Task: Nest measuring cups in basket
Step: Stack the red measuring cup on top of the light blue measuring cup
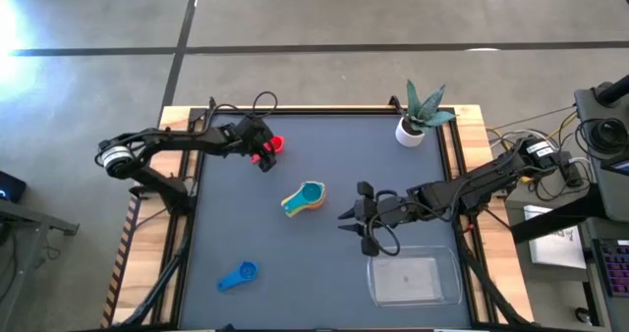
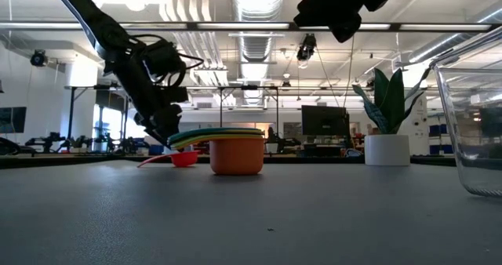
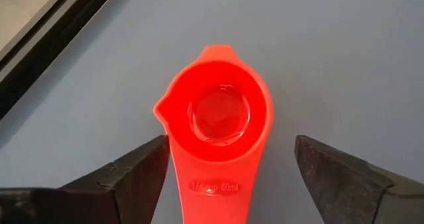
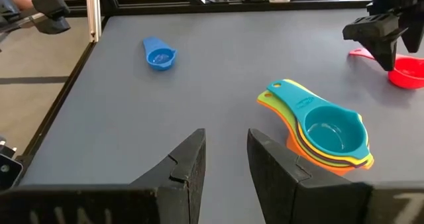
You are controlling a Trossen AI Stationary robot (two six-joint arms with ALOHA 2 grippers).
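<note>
The left end effector (image 3: 228, 168), spread wide, straddles the red measuring cup (image 1: 274, 144) at the table's (image 1: 295, 234) far left, apparently poised to grasp; the right end effector (image 4: 225, 158), narrowly parted, waits beside the stacked cups (image 1: 305, 198), near the empty basket (image 1: 414, 280).

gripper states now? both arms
Left gripper: open, straddling the red cup, not gripping.
Right gripper: open, empty, near the nested stack.

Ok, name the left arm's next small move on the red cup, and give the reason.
Probably close the left gripper on the red cup's handle. In the left wrist view the open fingers straddle that handle without touching it, and the cup sits apart from the nested stack at mid-table, so it needs gripping before it can join them.
</note>
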